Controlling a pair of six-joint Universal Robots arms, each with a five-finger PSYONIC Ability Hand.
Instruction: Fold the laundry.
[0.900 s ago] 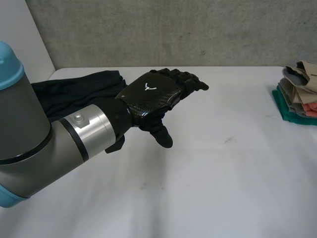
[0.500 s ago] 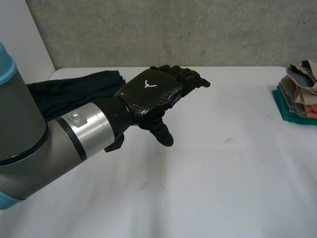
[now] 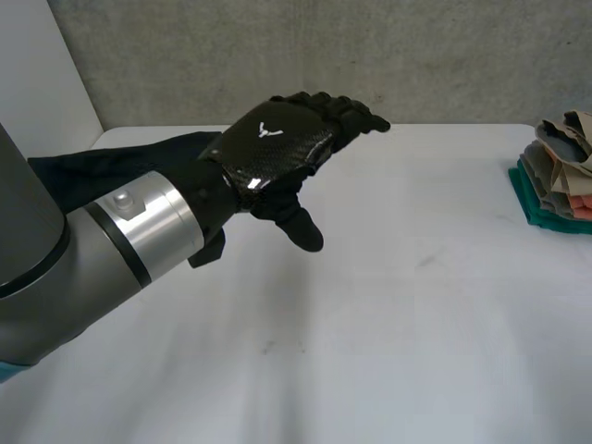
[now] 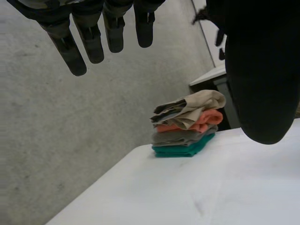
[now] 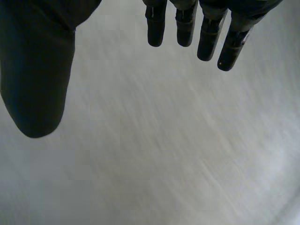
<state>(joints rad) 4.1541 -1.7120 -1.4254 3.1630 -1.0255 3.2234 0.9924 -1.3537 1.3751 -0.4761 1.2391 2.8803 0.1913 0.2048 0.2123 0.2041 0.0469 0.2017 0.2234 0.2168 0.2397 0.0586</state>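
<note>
The stack (image 3: 555, 190) of folded laundry sits at one end of the white tabletop (image 3: 416, 324), close to its edge: a teal piece at the bottom, then grey, then coral, with a beige piece crumpled on top. A grey wall (image 3: 416, 55) rises behind it.

The left hand (image 3: 277, 148) is raised above the tabletop, well apart from the stack, with bare tabletop between the two. Its back is turned up and its fingertips are aimed toward the stack's end. In the left wrist view its fingers (image 4: 70, 51) are straight and lie side by side. The thumb (image 4: 262, 79) stands off from them, and nothing is held in the gap. The stack shows beyond the fingertips there.

A black cloth (image 3: 111, 176) lies rumpled on the tabletop at the end opposite the stack, beyond the left hand and partly hidden behind the left arm (image 3: 55, 287).

The right hand (image 5: 37, 70) hangs over a pale, blurred surface, with its fingers straight, its thumb held apart from them, and nothing in its grasp. Where it is relative to the stack cannot be told.
</note>
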